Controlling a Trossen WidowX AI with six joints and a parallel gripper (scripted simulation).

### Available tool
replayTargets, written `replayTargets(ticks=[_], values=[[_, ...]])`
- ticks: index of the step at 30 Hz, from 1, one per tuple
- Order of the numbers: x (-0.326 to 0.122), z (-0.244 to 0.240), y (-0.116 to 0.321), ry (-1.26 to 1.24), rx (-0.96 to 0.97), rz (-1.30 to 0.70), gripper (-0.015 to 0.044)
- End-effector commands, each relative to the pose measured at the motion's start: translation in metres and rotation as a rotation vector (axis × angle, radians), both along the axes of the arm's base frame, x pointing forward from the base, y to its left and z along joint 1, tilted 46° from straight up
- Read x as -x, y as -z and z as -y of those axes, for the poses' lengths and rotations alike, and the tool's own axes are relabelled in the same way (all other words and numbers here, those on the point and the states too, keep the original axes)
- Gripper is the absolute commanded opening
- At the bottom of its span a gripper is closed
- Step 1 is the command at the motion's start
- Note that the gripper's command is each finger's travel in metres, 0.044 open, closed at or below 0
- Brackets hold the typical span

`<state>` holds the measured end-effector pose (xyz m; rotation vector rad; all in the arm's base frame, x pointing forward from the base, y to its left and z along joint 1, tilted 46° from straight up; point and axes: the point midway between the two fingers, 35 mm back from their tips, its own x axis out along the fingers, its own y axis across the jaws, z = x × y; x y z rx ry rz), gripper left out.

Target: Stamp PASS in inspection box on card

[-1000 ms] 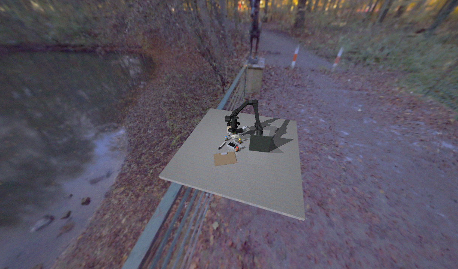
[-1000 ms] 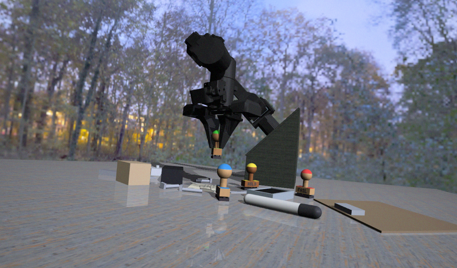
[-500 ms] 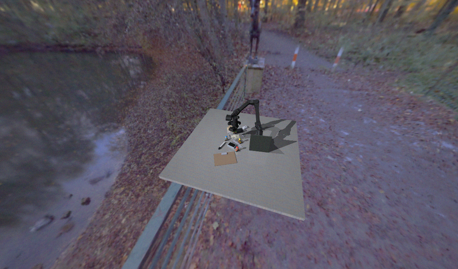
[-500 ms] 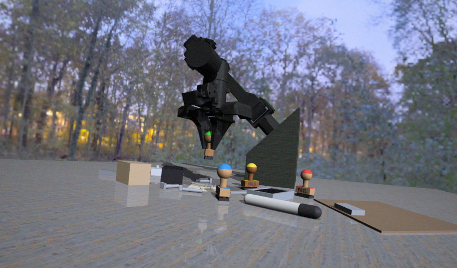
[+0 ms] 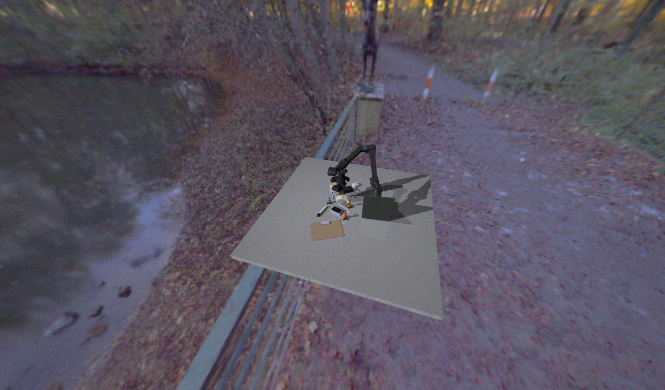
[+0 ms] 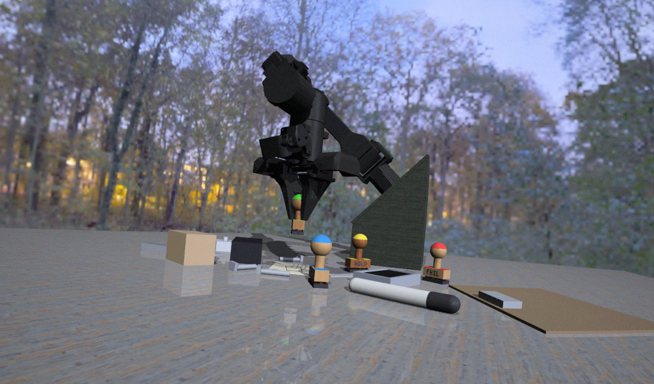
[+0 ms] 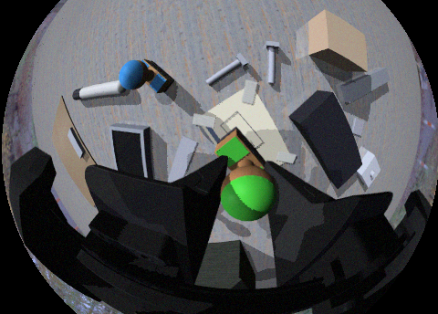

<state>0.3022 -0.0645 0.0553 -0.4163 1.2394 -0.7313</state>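
My gripper (image 6: 297, 218) (image 7: 245, 164) is shut on the green-topped stamp (image 6: 298, 224) (image 7: 247, 197). The stamp hangs upright in the air above the cream card (image 6: 283, 271) (image 7: 270, 118); its word cannot be read. In the wrist view the stamp covers part of the card near the inspection box (image 7: 250, 127), and the visible part of the box shows no print. The ink pad (image 5: 337, 209) (image 6: 390, 274) (image 7: 130, 151) lies open, left of the card in the wrist view.
A blue-topped stamp (image 6: 321, 246) (image 7: 132, 75), a yellow HOLD stamp (image 6: 359, 238) and a red FAIL stamp (image 6: 437, 250) stand around the pad. A marker (image 6: 390, 292) (image 7: 100, 90), clipboard (image 5: 327, 231), bolts (image 7: 271, 65), black block (image 7: 326, 136) and tan block (image 7: 342, 45) are nearby.
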Motion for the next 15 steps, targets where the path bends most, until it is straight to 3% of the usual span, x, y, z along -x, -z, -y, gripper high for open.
replayTargets(ticks=[1,15], values=[[-0.0004,0.0021,0.0024,-0.003,0.002,-0.004,0.0000],[-0.0021,0.0085,0.0091,-0.003,0.002,-0.004,0.0000]])
